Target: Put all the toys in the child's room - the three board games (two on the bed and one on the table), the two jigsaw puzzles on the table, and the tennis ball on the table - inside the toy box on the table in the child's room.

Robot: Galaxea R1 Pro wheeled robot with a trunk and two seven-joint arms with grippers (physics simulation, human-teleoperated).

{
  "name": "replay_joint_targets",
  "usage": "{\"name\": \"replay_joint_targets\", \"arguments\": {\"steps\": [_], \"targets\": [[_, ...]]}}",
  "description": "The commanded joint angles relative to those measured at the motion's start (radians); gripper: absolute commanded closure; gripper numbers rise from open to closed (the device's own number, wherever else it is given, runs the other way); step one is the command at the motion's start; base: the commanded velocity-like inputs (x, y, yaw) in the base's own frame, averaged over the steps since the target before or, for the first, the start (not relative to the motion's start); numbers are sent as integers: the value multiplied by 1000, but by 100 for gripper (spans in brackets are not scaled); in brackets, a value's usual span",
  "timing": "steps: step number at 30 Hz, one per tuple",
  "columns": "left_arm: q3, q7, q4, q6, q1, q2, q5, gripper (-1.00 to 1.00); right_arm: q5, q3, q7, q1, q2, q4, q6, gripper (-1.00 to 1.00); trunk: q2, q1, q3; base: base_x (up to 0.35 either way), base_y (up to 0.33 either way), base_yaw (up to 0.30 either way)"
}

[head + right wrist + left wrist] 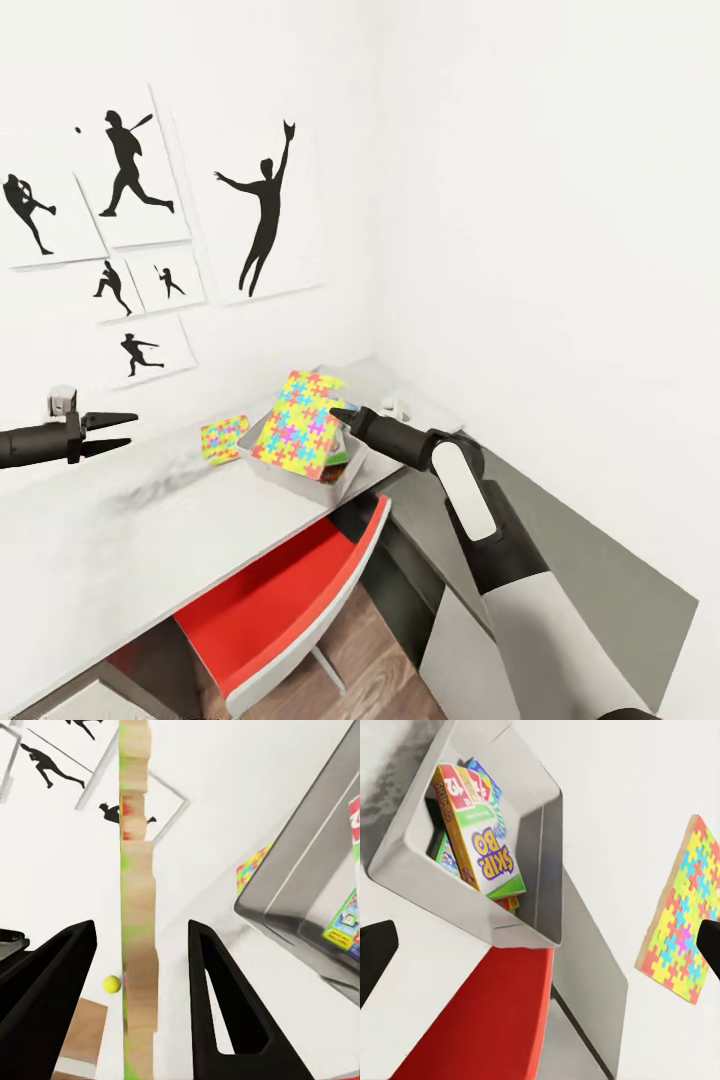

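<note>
At the centre of the head view, the thin, flat, rectangular jigsaw puzzle (298, 424) covered in interlocking yellow, green, pink and blue pieces is held up in the air by the right gripper, near the light grey, open-topped toy box (262, 464), its patterned face turned toward the camera and its long axis rising toward the upper right. It is looking stiff and light, a rigid board rather than anything soft, with smooth faces that may be slippery, so it is probably best held across its thin edge, near the middle of one side. The right gripper (342, 413) is reaching in against the puzzle's right edge; in the right wrist view the black fingers (221, 1005) are standing spread on either side of the board's tan edge (139, 945), holding the board between them. Inside the box, printed board games (484, 840) are lying piled. A second puzzle (224, 438) is lying flat on the pale grey table (90, 540) just left of the box. At the left edge, the left gripper (128, 430) is hovering above the table, its jaws parted and holding nothing. Below, a red chair (285, 590) is sitting tucked under the table.
</note>
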Motion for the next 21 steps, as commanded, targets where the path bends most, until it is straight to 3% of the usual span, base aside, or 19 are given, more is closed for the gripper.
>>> {"name": "replay_joint_targets", "arguments": {"steps": [1,7,10,13,17,20,21], "targets": [[-6,-2,1,8,-1,1,6,-100,4,-2,4,-1,0,0,4,100,-2,1,-2,23,0,94],[-7,-3,2,8,-1,1,5,-100,4,-10,-4,-1,0,0,1,100,-2,1,-2,7,106,30],[-6,-3,2,8,-1,1,5,-100,1,-39,-72,-12,0,2,1,100,-2,1,-2,1,36,4],[-6,-3,2,7,-1,1,6,-100,-28,-67,-163,-62,0,13,0,100,-2,1,-2,0,10,1],[-6,-4,2,7,-1,1,8,-100,-127,-93,-291,-192,0,120,-23,100,-2,1,-2,0,3,0],[-6,-4,3,7,-1,1,9,-100,-210,-121,-328,-299,0,249,-29,100,-2,1,-2,0,0,0],[-6,-4,3,7,-1,1,9,-100,-219,-124,-330,-315,0,271,-29,100,-2,1,-2,0,0,0]]}}
